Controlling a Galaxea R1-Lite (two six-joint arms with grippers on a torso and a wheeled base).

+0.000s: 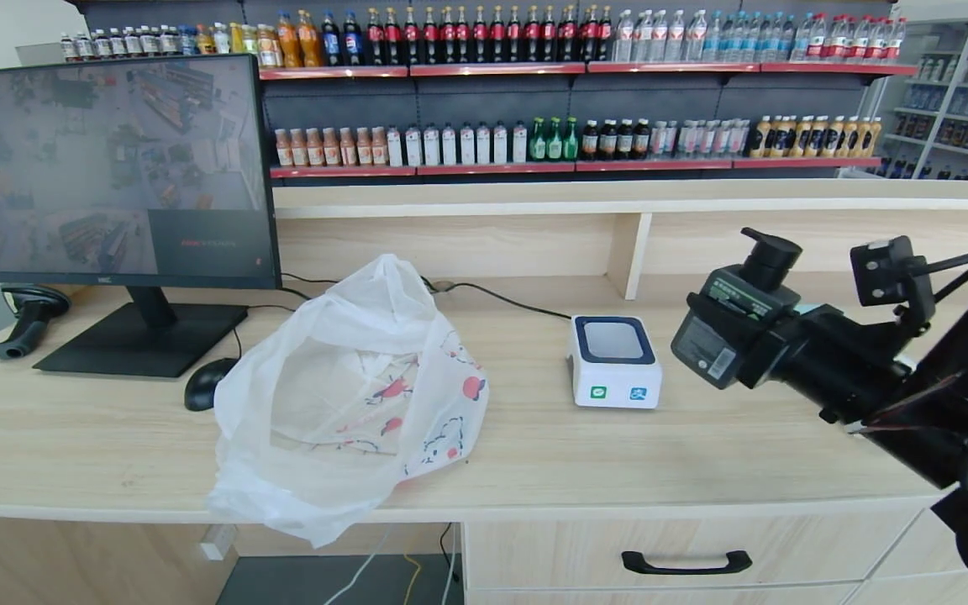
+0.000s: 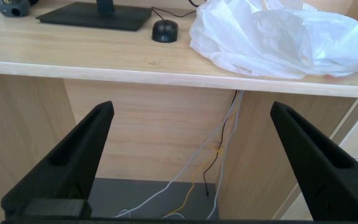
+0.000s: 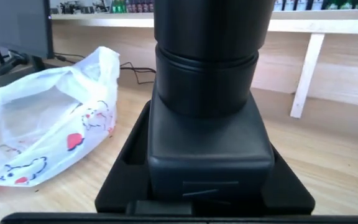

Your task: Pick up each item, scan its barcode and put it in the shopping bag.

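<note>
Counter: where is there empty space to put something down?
Bare counter lies between the shopping bag and white scanner, in front of that scanner, and in front of the monitor stand. Crowded: around the mouse beside the bag. The right gripper holds a black bottle over the right end.

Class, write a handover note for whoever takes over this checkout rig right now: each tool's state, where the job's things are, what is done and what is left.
Left tool: open, empty, below the counter's front edge.
Right tool: shut on the black bottle, held tilted in the air to the right of the scanner.
Shopping bag: open on the counter, left of the scanner; no item visible inside.
Done: bottle picked up.
Left: scan its barcode (cannot tell if already scanned), then put it in the shopping bag.
</note>
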